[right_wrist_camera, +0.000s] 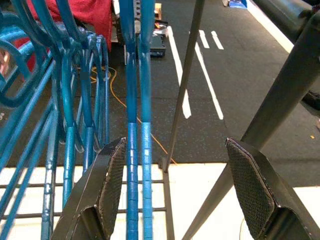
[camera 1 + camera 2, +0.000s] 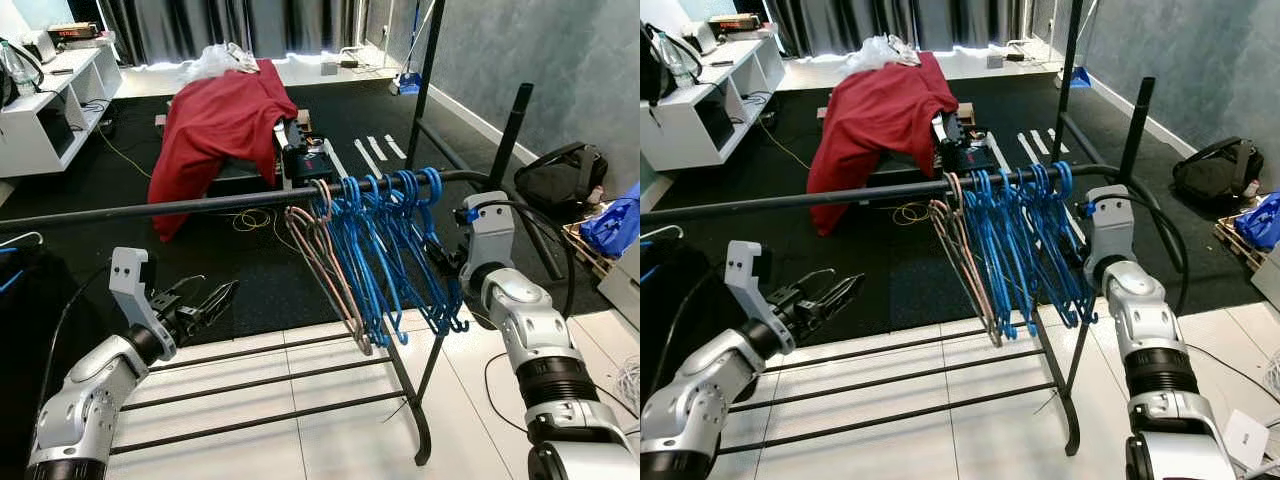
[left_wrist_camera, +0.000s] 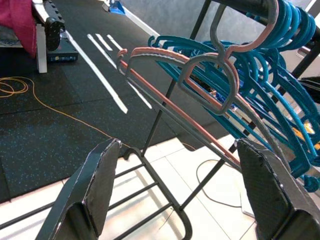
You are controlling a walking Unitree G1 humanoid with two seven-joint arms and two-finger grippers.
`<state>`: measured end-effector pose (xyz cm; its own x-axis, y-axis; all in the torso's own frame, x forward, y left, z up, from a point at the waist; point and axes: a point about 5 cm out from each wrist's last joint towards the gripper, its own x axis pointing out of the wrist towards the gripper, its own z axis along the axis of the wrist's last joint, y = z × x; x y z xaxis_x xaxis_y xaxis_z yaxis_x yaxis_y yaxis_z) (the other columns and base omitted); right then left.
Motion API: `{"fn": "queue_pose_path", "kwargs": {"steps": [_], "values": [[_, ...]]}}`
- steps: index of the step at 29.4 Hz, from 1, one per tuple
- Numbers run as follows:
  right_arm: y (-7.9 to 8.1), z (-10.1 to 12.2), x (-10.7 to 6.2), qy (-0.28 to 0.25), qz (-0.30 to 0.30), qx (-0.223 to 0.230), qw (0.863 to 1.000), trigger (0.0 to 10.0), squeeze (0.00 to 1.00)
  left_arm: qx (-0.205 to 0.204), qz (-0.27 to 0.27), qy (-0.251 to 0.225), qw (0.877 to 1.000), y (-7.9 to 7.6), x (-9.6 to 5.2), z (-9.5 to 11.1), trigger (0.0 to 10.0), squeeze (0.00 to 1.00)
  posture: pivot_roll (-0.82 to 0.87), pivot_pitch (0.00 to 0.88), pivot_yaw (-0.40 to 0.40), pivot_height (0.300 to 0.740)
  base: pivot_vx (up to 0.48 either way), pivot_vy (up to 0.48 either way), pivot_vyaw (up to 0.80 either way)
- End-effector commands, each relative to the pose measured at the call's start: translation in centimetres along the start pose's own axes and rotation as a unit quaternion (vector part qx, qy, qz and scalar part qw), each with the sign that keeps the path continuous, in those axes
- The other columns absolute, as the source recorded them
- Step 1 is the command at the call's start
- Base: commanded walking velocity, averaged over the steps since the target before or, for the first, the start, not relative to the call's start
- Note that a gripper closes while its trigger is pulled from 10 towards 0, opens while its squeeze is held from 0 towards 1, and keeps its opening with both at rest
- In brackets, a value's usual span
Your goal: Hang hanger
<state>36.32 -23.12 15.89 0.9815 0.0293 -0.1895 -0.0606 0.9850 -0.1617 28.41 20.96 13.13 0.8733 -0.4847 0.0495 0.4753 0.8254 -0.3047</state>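
Both grippers, left gripper (image 2: 205,305) and right gripper (image 2: 440,262), are held with jaws apart and empty, flanking the hangers (image 2: 385,250) hung at the rail's (image 2: 150,208) right end.
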Motion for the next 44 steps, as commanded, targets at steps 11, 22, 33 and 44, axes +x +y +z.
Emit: {"fn": "queue_pose_path", "kwargs": {"steps": [11,22,33,44], "values": [[-0.9,-0.2,-0.1,-0.017,-0.053,-0.010,0.998,9.1,0.13,0.002,-0.002,0.002,1.000,0.1,0.0,0.0,10.0,0.00,-0.03,0.000,0.018,0.740,0.000,0.000,0.00],[0.0,0.2,-0.1,-0.038,-0.033,0.005,0.999,10.0,0.00,0.001,-0.002,0.002,1.000,0.2,0.0,0.0,10.0,0.00,-0.03,0.000,0.022,0.740,0.000,0.000,0.00],[-0.2,1.1,-0.2,-0.071,-0.038,0.003,0.997,10.0,0.00,0.001,-0.002,0.002,1.000,0.3,0.0,0.1,10.0,0.00,-0.03,0.003,0.023,0.740,0.000,0.000,0.00],[-1.2,1.3,-0.4,-0.072,-0.068,-0.004,0.995,10.0,0.00,0.002,-0.002,0.001,1.000,0.3,0.0,0.1,10.0,0.00,-0.03,0.001,0.024,0.740,0.000,0.000,0.00]]}}
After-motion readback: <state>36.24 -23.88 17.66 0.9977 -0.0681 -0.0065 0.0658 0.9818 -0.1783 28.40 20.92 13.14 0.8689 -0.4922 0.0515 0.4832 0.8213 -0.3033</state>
